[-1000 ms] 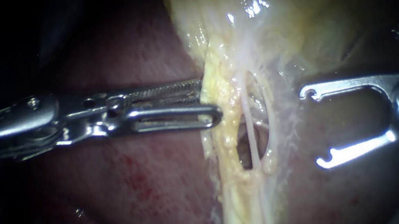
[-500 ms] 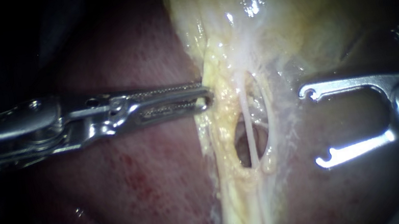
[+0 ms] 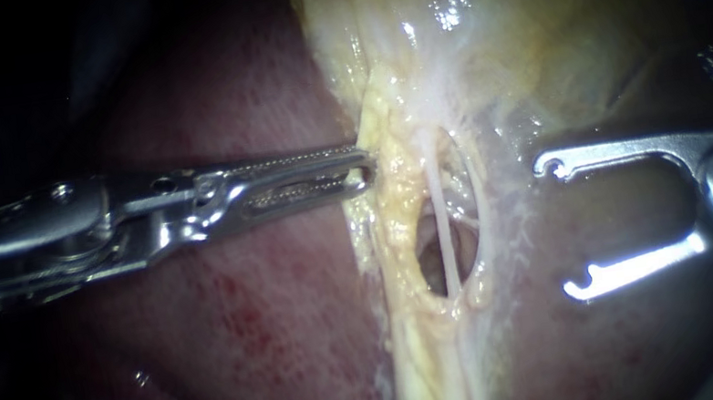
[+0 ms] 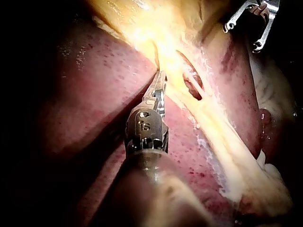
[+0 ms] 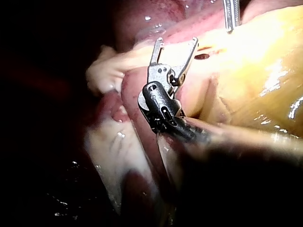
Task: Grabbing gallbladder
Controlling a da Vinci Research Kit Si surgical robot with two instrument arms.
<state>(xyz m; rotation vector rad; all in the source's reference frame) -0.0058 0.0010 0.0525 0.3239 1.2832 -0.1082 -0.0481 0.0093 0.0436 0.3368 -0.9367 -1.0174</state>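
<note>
The left instrument (image 3: pixel 367 171), bright steel with finely toothed jaws, reaches from the left edge to mid-frame, its jaws pressed together on the lumpy yellow fatty fringe (image 3: pixel 395 213) hanging below the gallbladder (image 3: pixel 517 23), a glossy, wet, yellowish sac that fills the upper centre and upper right. At right, the right instrument (image 3: pixel 561 229) holds its thin, hook-tipped jaws spread wide, gripping nothing. Between them a pale, thread-like tube (image 3: pixel 443 225) crosses an oval opening in the fringe, over dark red, speckled liver (image 3: pixel 254 333).

A small marking is stamped on the left instrument's housing near its jaws, in the left wrist view.
</note>
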